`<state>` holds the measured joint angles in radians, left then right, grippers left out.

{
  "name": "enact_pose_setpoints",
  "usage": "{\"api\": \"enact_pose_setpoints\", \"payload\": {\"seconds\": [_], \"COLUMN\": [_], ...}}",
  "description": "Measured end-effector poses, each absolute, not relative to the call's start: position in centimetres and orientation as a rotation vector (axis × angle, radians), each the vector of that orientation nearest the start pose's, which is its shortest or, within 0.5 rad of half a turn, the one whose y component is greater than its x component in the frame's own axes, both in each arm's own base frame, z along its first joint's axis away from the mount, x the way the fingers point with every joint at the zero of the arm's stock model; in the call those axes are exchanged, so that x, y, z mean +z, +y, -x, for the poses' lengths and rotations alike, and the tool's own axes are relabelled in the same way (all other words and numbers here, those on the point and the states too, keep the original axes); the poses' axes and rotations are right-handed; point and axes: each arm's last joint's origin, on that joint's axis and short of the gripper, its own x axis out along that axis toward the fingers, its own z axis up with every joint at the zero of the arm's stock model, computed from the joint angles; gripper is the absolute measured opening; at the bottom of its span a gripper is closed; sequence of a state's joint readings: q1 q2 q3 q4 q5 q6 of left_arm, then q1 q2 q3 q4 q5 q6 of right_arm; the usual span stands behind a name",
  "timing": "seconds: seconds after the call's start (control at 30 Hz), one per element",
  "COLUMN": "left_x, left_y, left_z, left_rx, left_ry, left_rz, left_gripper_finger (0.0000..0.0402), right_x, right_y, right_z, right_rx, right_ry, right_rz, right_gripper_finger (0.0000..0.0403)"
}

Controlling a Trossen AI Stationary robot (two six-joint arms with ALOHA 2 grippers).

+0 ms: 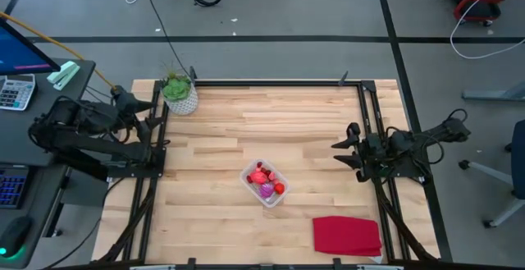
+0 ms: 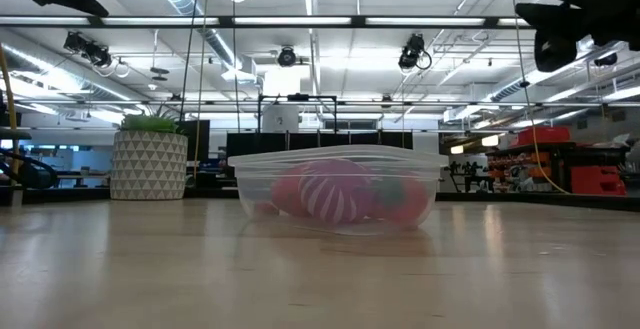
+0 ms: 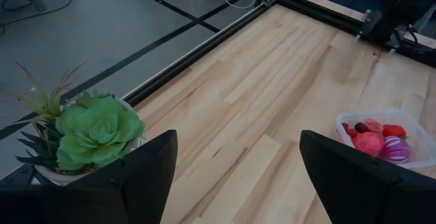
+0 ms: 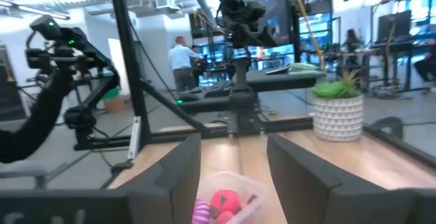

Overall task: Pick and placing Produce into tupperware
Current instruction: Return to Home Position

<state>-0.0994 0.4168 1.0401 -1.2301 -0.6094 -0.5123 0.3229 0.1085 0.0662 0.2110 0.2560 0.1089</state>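
At the middle of the worktop, a little towards the side where the red cloth lies, the tupperware is set upright. All the produce in view is gathered inside it: several small red pieces, a larger red-pink piece and a purple striped piece pressed together. Through the clear wall the pieces are seen resting on the container's floor. The cloth is spread flat near the right front corner, well apart from the container. A plant in a white pot is placed at the far left corner. The left gripper is parked at the worktop's left edge, just beside the plant, its jaws spread wide with nothing between them. The right gripper is held at the right edge, clear of the tupperware, its jaws parted more narrowly and likewise empty
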Motion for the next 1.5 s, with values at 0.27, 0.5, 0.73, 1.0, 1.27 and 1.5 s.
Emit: {"api": "enact_pose_setpoints", "payload": {"seconds": [0.27,0.5,0.73,1.0,1.27,1.5], "left_x": [35.0,35.0,33.1,29.0,32.2,35.1], "left_y": [1.5,1.5,1.4,1.1,1.4,2.0], "left_z": [-1.9,-1.9,-3.5,-6.3,-3.9,2.2], "left_rx": [0.631,0.639,0.686,0.687,0.651,0.581], "left_ry": [0.424,0.413,0.422,0.467,0.345,0.121], "left_rz": [0.299,0.333,0.314,0.276,0.299,0.250], "left_gripper_finger": [0.0316,0.0316,0.0316,0.0316,0.0316,0.0316], "right_x": [20.0,19.9,18.6,18.6,18.4,18.4], "right_y": [2.2,2.2,2.2,2.2,2.3,2.3], "right_z": [-8.8,-8.8,-9.2,-9.3,-9.5,-9.5], "right_rx": [0.067,0.063,0.061,0.054,0.063,0.063], "right_ry": [-0.202,-0.225,-0.203,-0.199,-0.174,-0.171], "right_rz": [-0.071,-0.057,-0.120,-0.067,-0.138,-0.145], "right_gripper_finger": [0.0177,0.0177,0.0177,0.0177,0.0177,0.0177]}}
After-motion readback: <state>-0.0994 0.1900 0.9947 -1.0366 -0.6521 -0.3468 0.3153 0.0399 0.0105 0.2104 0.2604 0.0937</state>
